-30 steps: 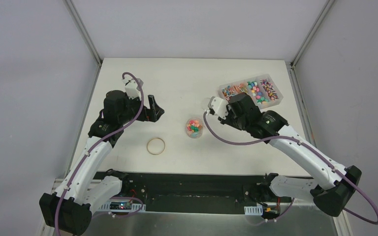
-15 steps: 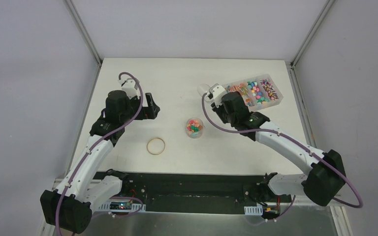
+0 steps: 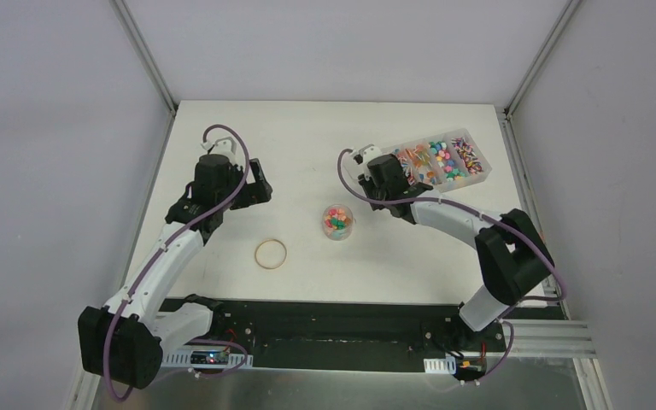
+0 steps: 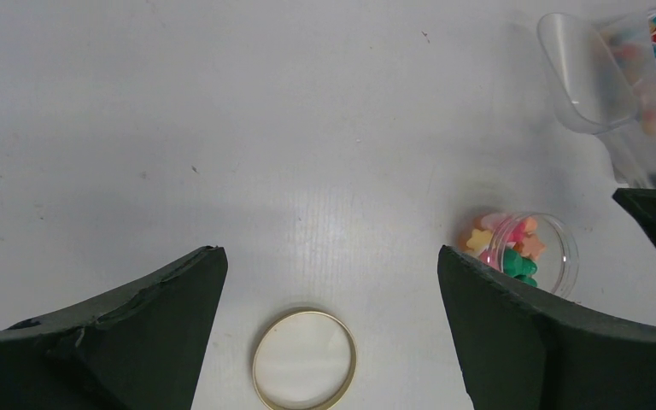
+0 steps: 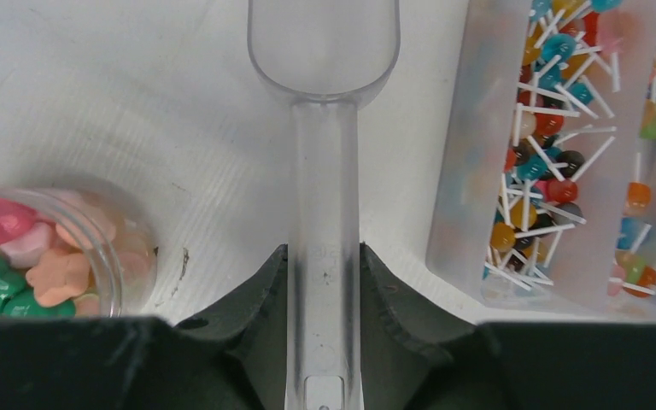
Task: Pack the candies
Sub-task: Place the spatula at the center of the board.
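**A:** Where are the candies [image 3: 336,220]?

**B:** They're heaped in a small clear jar [image 5: 124,248] near the middle of the table [image 3: 307,137]. More of them fill the divided box [image 5: 457,196] toward the table's 2 o'clock corner.

**A:** And the scoop?

**B:** The right gripper [image 5: 323,256] is clamped on the handle of the clear scoop [image 5: 325,51], bowl pointing away from the wrist. Seen from the right wrist, the jar sits at 8 o'clock from the bowl and apart from it. The box lies at 3 o'clock of the handle, near but not touching.

**A:** What about the other arm?

**B:** The left gripper [image 4: 329,254] has its jaws spread wide and grasps nothing. In the left wrist view, a tan ring [image 4: 304,359] lies flat at 6 o'clock between the fingers. The jar shows at 3 o'clock, just past one finger.
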Robot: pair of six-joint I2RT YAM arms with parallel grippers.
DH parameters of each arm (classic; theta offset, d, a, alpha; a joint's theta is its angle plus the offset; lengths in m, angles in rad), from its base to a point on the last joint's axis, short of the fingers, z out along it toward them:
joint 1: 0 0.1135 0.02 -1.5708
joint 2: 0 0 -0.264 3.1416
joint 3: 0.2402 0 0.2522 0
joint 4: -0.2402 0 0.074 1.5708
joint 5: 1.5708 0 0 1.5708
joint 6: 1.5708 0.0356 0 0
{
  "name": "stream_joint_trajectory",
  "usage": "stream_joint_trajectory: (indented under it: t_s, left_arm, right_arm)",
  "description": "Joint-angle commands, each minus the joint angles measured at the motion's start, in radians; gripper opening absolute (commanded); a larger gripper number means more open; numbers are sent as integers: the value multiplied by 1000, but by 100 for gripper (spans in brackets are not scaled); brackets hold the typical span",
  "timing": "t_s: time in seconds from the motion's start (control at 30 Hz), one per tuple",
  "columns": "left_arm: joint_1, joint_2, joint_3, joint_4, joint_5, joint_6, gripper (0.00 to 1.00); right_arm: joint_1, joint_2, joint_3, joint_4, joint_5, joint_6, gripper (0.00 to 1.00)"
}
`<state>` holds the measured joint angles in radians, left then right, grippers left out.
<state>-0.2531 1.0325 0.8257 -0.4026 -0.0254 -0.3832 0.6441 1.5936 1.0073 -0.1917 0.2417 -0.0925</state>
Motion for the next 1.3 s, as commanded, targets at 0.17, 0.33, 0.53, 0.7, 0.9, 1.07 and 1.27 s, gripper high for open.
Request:
stream_joint_trajectory:
  t_s: [0.17, 0.33, 0.53, 0.7, 0.9, 1.07, 1.27]
  left_arm:
    - [12, 120, -26, -10, 115, -111, 96]
    - [12, 245, -20, -19, 191, -82, 86]
    - [12, 341, -28, -24, 197, -65, 75]
    - [11, 344, -63, -42, 211, -69, 71]
    - [9, 385, -76, -97, 226, -56, 68]
    - [9, 353, -75, -130, 192, -57, 68]
    - [8, 359, -75, -143, 168, -64, 66]
  right_arm:
    - [-23, 111, 32, 202, -4, 38, 4]
    - [-49, 151, -7, 302, -23, 2, 10]
    - [-73, 160, -27, 308, -23, 2, 11]
    - [-88, 116, -57, 312, -23, 2, 11]
    - [-100, 96, -71, 310, -23, 2, 11]
    - [-101, 90, -73, 293, -23, 2, 11]
    - [-101, 12, -86, 262, -23, 2, 11]
